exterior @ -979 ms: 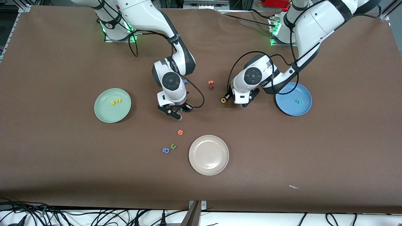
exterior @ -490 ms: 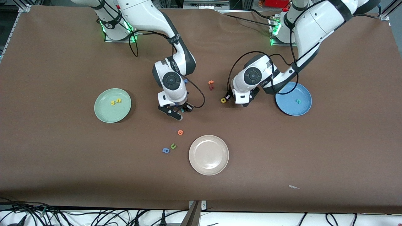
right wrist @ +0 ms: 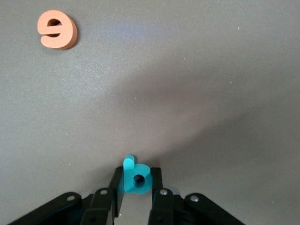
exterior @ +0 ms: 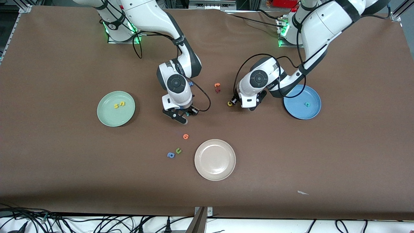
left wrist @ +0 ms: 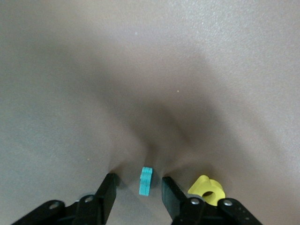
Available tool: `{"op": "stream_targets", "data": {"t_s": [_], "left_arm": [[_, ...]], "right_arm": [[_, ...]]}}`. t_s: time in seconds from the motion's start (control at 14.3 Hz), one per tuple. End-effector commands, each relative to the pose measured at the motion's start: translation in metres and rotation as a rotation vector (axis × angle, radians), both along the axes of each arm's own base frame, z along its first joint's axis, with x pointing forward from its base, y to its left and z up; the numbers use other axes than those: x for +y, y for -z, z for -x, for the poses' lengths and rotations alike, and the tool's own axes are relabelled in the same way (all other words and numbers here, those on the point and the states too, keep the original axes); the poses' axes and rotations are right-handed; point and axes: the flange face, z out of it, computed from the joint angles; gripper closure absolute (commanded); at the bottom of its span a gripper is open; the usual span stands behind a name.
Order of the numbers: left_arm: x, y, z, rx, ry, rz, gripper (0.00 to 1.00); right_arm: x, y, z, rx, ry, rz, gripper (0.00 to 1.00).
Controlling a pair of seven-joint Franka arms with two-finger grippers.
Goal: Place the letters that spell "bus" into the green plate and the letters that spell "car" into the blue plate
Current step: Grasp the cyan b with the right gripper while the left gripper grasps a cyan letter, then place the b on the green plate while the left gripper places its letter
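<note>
The green plate [exterior: 110,115] holds a yellow s [exterior: 116,105] and a yellow u [exterior: 122,103]. The blue plate [exterior: 297,111] holds a teal c [exterior: 307,104]. Between the plates, my right gripper [right wrist: 136,176] is low over the table [exterior: 64,161] and shut on the teal b [right wrist: 136,177]; in the front view this gripper [exterior: 181,116] is nearer the green plate. My left gripper [left wrist: 139,179] is open, down at the table. The thin teal r [left wrist: 146,181] stands on edge between its fingers, touching neither. The yellow a [left wrist: 206,190] lies just outside one finger [left wrist: 169,187].
A cream plate [exterior: 215,159] lies nearer the front camera. Beside it lie an orange letter [exterior: 185,136], a green u [exterior: 178,150] and a blue round letter [exterior: 170,155]. Orange [exterior: 217,85] and dark red [exterior: 217,90] letters lie between the two arms.
My right gripper's fingers have closed on the teal b. The left gripper has dipped very slightly and stays open around the r.
</note>
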Motion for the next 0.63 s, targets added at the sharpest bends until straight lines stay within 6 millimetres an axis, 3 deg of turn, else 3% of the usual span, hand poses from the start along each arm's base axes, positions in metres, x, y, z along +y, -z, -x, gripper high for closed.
{"op": "stream_targets", "data": {"t_s": [0.0, 0.14, 0.28, 0.42, 0.56], "left_arm": [[0.002, 0.006, -0.010, -0.021, -0.018, -0.025, 0.53], [0.002, 0.006, -0.010, -0.025, -0.008, -0.025, 0.73], [0.002, 0.005, -0.011, -0.030, 0.005, -0.022, 0.96], [0.001, 0.003, -0.014, -0.038, 0.026, -0.015, 1.00], [0.004, -0.002, -0.018, -0.053, 0.057, -0.009, 1.00]], "right_arm": [[0.003, -0.003, -0.002, 0.004, -0.008, 0.010, 0.98], [0.002, -0.003, -0.002, 0.010, -0.008, 0.014, 0.98], [-0.007, -0.019, -0.011, 0.009, -0.002, 0.018, 0.98], [-0.028, -0.050, -0.025, 0.044, -0.059, 0.031, 0.98], [-0.064, -0.083, -0.040, 0.095, -0.131, 0.050, 0.98]]}}
